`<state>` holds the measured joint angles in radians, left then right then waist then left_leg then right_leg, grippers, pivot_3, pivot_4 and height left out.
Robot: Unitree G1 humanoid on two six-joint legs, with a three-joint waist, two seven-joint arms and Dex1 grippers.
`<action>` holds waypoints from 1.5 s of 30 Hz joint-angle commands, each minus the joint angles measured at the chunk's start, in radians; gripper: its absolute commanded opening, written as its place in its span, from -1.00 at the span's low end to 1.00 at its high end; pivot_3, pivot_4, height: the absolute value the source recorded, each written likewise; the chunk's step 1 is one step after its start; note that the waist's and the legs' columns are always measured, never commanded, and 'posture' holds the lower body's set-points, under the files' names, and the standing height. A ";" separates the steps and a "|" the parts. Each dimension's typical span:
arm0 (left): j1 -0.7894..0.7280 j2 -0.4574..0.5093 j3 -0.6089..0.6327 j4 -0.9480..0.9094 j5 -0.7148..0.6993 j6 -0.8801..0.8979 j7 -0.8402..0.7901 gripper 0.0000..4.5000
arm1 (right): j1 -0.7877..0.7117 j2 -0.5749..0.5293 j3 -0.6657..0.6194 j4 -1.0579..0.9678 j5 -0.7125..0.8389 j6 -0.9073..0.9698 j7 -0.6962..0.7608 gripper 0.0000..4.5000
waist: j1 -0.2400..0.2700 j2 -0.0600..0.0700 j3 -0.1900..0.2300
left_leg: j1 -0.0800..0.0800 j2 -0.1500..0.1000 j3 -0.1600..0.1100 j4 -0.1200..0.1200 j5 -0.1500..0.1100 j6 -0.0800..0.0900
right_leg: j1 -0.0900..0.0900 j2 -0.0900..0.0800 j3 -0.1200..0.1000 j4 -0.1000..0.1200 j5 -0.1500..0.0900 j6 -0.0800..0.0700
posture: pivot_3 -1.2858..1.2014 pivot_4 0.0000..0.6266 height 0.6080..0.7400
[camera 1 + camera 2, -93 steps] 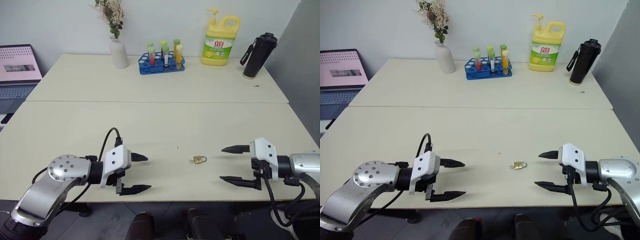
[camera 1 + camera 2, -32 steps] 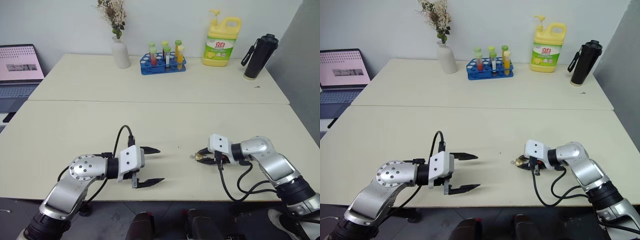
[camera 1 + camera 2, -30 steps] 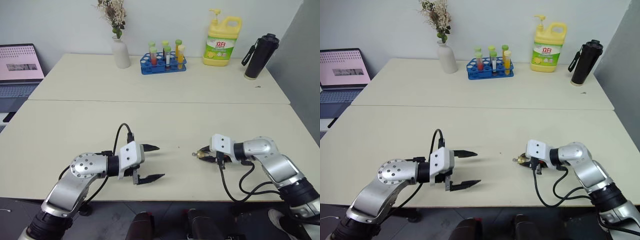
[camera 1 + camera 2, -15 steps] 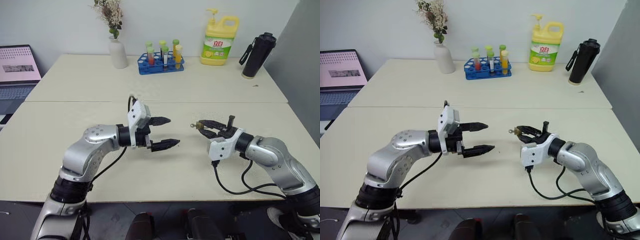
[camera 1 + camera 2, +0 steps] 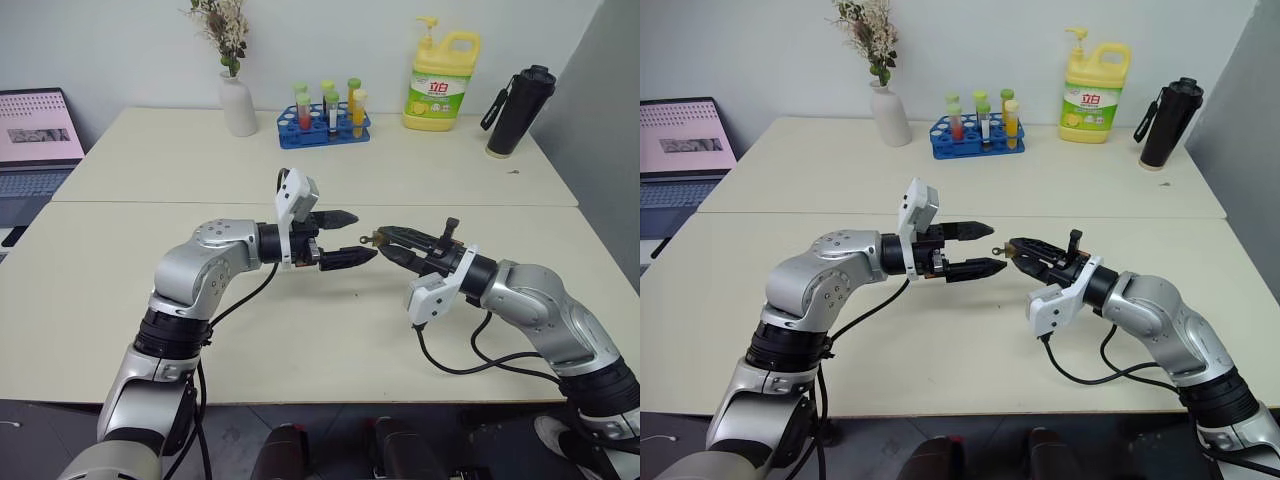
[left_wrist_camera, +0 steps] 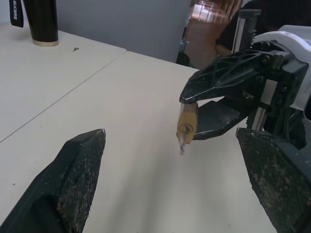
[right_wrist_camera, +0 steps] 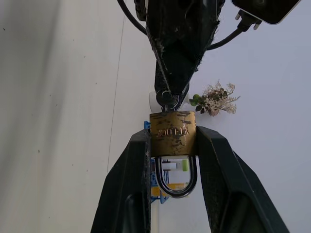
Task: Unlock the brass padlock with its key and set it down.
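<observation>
The right gripper (image 7: pixel 172 145) is closed on the brass padlock (image 7: pixel 173 133), with one finger pressed flat on each side of the little yellow block. The silver shackle (image 7: pixel 176 180) hangs back between the fingers, and the keyhole end pokes out past the fingertips. The key (image 6: pixel 181 143) sits in that keyhole and sticks out in the air.

The left gripper (image 5: pixel 350 238) has its fingers spread wide, with nothing in them. Its fingertips are just beside the key, which hangs in the gap ahead of them, not touching either one.

The padlock looks small, hard and a bit slippery, so the squeeze on its flat sides is a good hold. The key is tiny, thin and stiff. I think the left fingers should pinch its round head flat and then turn it gently, or it may slip out
</observation>
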<state>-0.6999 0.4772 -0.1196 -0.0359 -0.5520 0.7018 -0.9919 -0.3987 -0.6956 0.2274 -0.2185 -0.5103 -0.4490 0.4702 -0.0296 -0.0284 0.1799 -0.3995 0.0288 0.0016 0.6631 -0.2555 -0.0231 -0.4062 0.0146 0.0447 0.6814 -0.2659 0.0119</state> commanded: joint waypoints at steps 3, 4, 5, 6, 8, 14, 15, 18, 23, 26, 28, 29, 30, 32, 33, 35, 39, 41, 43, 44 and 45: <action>-0.028 0.000 0.030 -0.003 -0.030 0.012 -0.030 0.83 | -0.013 0.008 -0.027 -0.015 0.006 -0.014 -0.014 -0.59 | 0.000 0.000 0.000 | 0.000 0.000 0.000 0.000 0.000 0.000 | 0.000 0.000 0.000 0.000 0.000 0.000 | 0.03 -0.52 1.00; -0.030 -0.001 0.032 -0.001 -0.035 0.016 -0.038 0.74 | -0.012 0.009 -0.028 -0.014 0.007 -0.014 -0.015 -0.59 | 0.000 0.000 0.000 | 0.000 0.000 0.000 0.000 0.000 0.000 | 0.000 0.000 0.000 0.000 0.000 0.000 | 0.03 -0.52 1.00; -0.031 -0.001 0.033 -0.001 -0.039 0.019 -0.047 0.59 | -0.011 0.010 -0.029 -0.014 0.008 -0.014 -0.015 -0.59 | 0.000 0.000 0.000 | 0.000 0.000 0.000 0.000 0.000 0.000 | 0.000 0.000 0.000 0.000 0.000 0.000 | 0.03 -0.52 1.00; -0.032 0.000 0.032 0.000 -0.043 0.019 -0.058 0.46 | -0.009 0.011 -0.030 -0.016 0.012 -0.011 -0.013 -0.59 | 0.000 0.000 0.000 | 0.000 0.000 0.000 0.000 0.000 0.000 | 0.000 0.000 0.000 0.000 0.000 0.000 | 0.03 -0.52 1.00; -0.034 0.002 0.028 0.002 -0.044 0.016 -0.069 0.16 | -0.006 0.012 -0.031 -0.018 0.017 -0.010 -0.012 -0.59 | 0.000 0.000 0.000 | 0.000 0.000 0.000 0.000 0.000 0.000 | 0.000 0.000 0.000 0.000 0.000 0.000 | 0.03 -0.52 1.00; -0.033 0.010 0.008 0.006 -0.025 0.000 -0.099 -0.69 | -0.008 0.015 -0.032 -0.017 0.028 -0.006 -0.005 -0.59 | 0.000 0.000 0.000 | 0.000 0.000 0.000 0.000 0.000 0.000 | 0.000 0.000 0.000 0.000 0.000 0.000 | 0.03 -0.52 1.00; -0.029 0.012 0.003 0.005 -0.019 -0.006 -0.104 -0.83 | -0.008 0.015 -0.033 -0.017 0.028 -0.007 -0.005 -0.59 | 0.000 0.000 0.000 | 0.000 0.000 0.000 0.000 0.000 0.000 | 0.000 0.000 0.000 0.000 0.000 0.000 | 0.03 -0.52 1.00; -0.025 0.014 -0.001 0.007 -0.012 -0.007 -0.108 -1.00 | -0.010 0.015 -0.035 -0.018 0.037 -0.009 0.000 -0.59 | 0.000 0.000 0.000 | 0.000 0.000 0.000 0.000 0.000 0.000 | 0.000 0.000 0.000 0.000 0.000 0.000 | 0.03 -0.52 1.00; -0.022 0.018 0.001 0.012 -0.007 -0.008 -0.118 -1.00 | -0.019 0.017 -0.036 -0.014 0.047 -0.013 0.005 -0.59 | 0.000 0.000 0.000 | 0.000 0.000 0.000 0.000 0.000 0.000 | 0.000 0.000 0.000 0.000 0.000 0.000 | 0.03 -0.52 1.00; -0.018 0.018 0.000 0.008 -0.003 -0.011 -0.124 -1.00 | -0.022 0.020 -0.036 -0.012 0.052 -0.012 0.006 -0.59 | 0.000 0.000 0.000 | 0.000 0.000 0.000 0.000 0.000 0.000 | 0.000 0.000 0.000 0.000 0.000 0.000 | 0.03 -0.52 1.00; -0.015 0.016 0.001 0.006 -0.001 -0.013 -0.127 -1.00 | -0.023 0.021 -0.035 -0.009 0.057 -0.013 0.007 -0.59 | 0.001 0.000 0.000 | 0.000 0.000 0.000 0.000 0.000 0.000 | 0.000 0.000 0.000 0.000 0.000 0.000 | 0.03 -0.52 1.00; -0.014 0.015 0.001 0.005 0.000 -0.015 -0.129 -1.00 | -0.024 0.022 -0.035 -0.008 0.059 -0.013 0.008 -0.59 | 0.001 0.000 0.000 | 0.000 0.000 0.000 0.000 0.000 0.000 | 0.000 0.000 0.000 0.000 0.000 0.000 | 0.03 -0.52 1.00; -0.013 0.015 0.001 0.005 0.000 -0.017 -0.131 -1.00 | -0.024 0.022 -0.035 -0.008 0.060 -0.013 0.009 -0.59 | 0.000 0.000 0.000 | 0.000 0.000 0.000 0.000 0.000 0.000 | 0.000 0.000 0.000 0.000 0.000 0.000 | 0.03 -0.52 1.00; -0.010 0.014 0.002 0.000 0.001 -0.034 -0.137 -1.00 | -0.026 0.024 -0.035 -0.008 0.065 -0.012 0.011 -0.59 | 0.000 0.000 0.000 | 0.000 0.000 0.000 0.000 0.000 0.000 | 0.000 0.000 0.000 0.000 0.000 0.000 | 0.03 -0.52 1.00; -0.009 0.013 0.002 -0.001 0.002 -0.041 -0.139 -1.00 | -0.027 0.025 -0.035 -0.009 0.068 -0.012 0.012 -0.59 | 0.000 0.000 0.000 | 0.000 0.000 0.000 0.000 0.000 0.000 | 0.000 0.000 0.000 0.000 0.000 0.000 | 0.03 -0.52 1.00; -0.005 0.012 -0.001 -0.009 0.011 -0.073 -0.148 -1.00 | -0.029 0.028 -0.035 -0.010 0.074 -0.012 0.014 -0.59 | 0.000 0.000 0.000 | 0.000 0.000 0.000 0.000 0.000 0.000 | 0.000 0.000 0.000 0.000 0.000 0.000 | 0.03 -0.52 1.00; 0.001 -0.002 0.002 -0.028 0.034 -0.171 -0.158 -1.00 | -0.030 0.032 -0.039 -0.006 0.086 -0.015 0.013 -0.59 | 0.001 0.000 0.000 | 0.000 0.000 0.000 0.000 0.000 0.000 | 0.000 0.000 0.000 0.000 0.001 -0.001 | 0.03 -0.52 1.00; 0.004 -0.002 -0.004 -0.034 0.055 -0.230 -0.172 -1.00 | -0.031 0.036 -0.042 -0.005 0.089 -0.018 0.012 -0.59 | 0.001 0.000 0.000 | 0.000 0.000 0.000 0.000 0.000 0.000 | 0.000 0.000 0.000 0.000 0.001 -0.001 | 0.03 -0.52 1.00; 0.011 0.004 -0.014 -0.040 0.081 -0.291 -0.188 -1.00 | -0.031 0.038 -0.044 -0.005 0.091 -0.022 0.011 -0.59 | 0.000 0.000 0.000 | 0.000 0.000 0.000 0.000 0.000 0.000 | 0.000 0.000 0.000 0.000 0.001 -0.001 | 0.03 -0.52 1.00; 0.016 0.007 -0.021 -0.041 0.102 -0.334 -0.196 -1.00 | -0.030 0.038 -0.045 -0.005 0.092 -0.024 0.011 -0.59 | 0.000 0.000 0.000 | 0.000 0.000 0.000 0.000 0.000 0.000 | 0.000 0.000 0.000 0.000 0.001 -0.001 | 0.03 -0.52 1.00; 0.021 0.010 -0.026 -0.040 0.123 -0.378 -0.203 -1.00 | -0.029 0.038 -0.046 -0.005 0.093 -0.027 0.010 -0.59 | 0.001 0.000 0.000 | 0.000 0.000 0.000 0.000 0.000 0.000 | 0.000 0.000 0.000 0.000 0.001 -0.001 | 0.03 -0.52 1.00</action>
<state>-0.6744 0.4879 -0.1245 -0.0159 -0.4419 0.4003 -1.1557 -0.4109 -0.6610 0.2150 -0.2103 -0.4397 -0.4735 0.4918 -0.0290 -0.0284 0.1799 -0.3995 0.0288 0.0015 0.6632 -0.2555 -0.0231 -0.4062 0.0145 0.0451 0.6816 -0.2653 0.0108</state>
